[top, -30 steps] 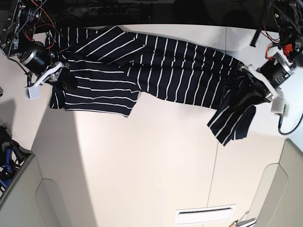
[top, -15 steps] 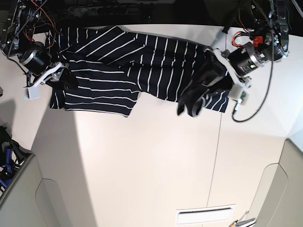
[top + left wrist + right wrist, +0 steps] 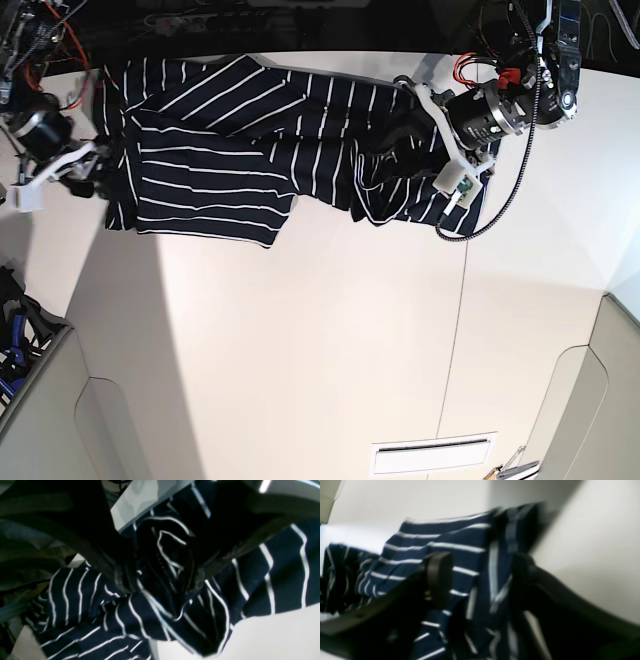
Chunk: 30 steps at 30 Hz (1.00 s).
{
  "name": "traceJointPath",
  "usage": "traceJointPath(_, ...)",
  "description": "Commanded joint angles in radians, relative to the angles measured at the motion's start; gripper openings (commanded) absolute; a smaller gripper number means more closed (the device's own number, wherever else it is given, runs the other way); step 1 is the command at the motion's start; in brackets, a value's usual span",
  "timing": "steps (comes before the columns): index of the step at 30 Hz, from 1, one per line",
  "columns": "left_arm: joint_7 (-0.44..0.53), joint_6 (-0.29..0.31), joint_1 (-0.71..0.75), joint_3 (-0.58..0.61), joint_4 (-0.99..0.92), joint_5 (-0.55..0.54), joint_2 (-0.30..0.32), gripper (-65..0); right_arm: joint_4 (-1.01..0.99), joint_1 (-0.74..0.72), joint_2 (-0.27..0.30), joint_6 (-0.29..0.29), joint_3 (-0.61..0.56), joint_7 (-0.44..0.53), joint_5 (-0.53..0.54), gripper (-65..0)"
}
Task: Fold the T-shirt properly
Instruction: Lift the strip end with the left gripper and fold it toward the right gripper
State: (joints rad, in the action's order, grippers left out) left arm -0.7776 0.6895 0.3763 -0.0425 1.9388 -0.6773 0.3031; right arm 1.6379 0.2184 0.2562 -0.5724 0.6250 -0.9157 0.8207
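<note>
The dark navy T-shirt [image 3: 250, 150] with thin white stripes lies spread along the far edge of the white table [image 3: 320, 330]. My left gripper [image 3: 405, 150] is over the shirt's right part. In the left wrist view this gripper [image 3: 160, 580] is half open around a bunched fold of the T-shirt [image 3: 275, 575], carried inward over the shirt body. My right gripper [image 3: 92, 168] is at the shirt's left edge. In the blurred right wrist view this gripper [image 3: 481, 577] has folded T-shirt fabric [image 3: 445, 537] between its fingers. The neck label is hidden.
Cables and arm mounts [image 3: 180, 20] crowd the table's far edge. A white slotted plate [image 3: 435, 455] lies near the front edge. Grey curved panels stand at the front left [image 3: 60, 420] and front right [image 3: 600, 400].
My left gripper has carried the shirt's right end leftward and further back, over the shirt body. My right gripper has moved left, toward the shirt's left edge.
</note>
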Motion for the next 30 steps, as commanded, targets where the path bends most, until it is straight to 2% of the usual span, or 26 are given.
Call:
traceJointPath(1, 0.022, 0.009, -0.005, -0.005, 0.011, -0.021, 0.008, -32.3, 0.016, -0.007, 0.033, -0.006, 0.027, -0.006, 0.037, -20.5)
traceJointPath(5, 0.027, 0.009, -0.005, -0.004, -0.002, -0.106, 0.007, -32.3, 0.016, -0.006, 0.082, -0.009, 0.055, -0.042, 0.051, -20.4)
traceJointPath(7, 0.034, 0.009, -0.005, -0.002, -0.012, -0.158, 0.006, -32.3, 0.016, -0.006, 0.085, -0.009, 0.053, -0.061, 0.051, -20.4)
traceJointPath(13, 0.033, 0.009, -0.005, -0.002, -0.026, -0.163, -0.061, -32.3, -0.020, 0.007, 0.084, -0.012, 0.016, -0.068, 0.051, -20.4)
traceJointPath(16, 0.033, 0.009, -0.005, -0.002, -0.026, -0.164, -0.087, -32.3, -0.060, 0.007, 0.077, -0.012, -0.026, -0.064, 0.051, -20.4)
traceJointPath(22, 0.033, 0.009, -0.008, -0.002, -0.025, -0.164, -0.089, -32.3, -0.179, 0.007, 0.074, -0.019, -0.157, -0.012, 0.035, -20.5)
traceJointPath(30, 0.041, 0.009, -0.011, -0.003, 0.004, -0.202, -0.089, -32.4, -0.186, 0.007, 0.073, -0.019, -0.275, -0.011, 0.034, -20.5)
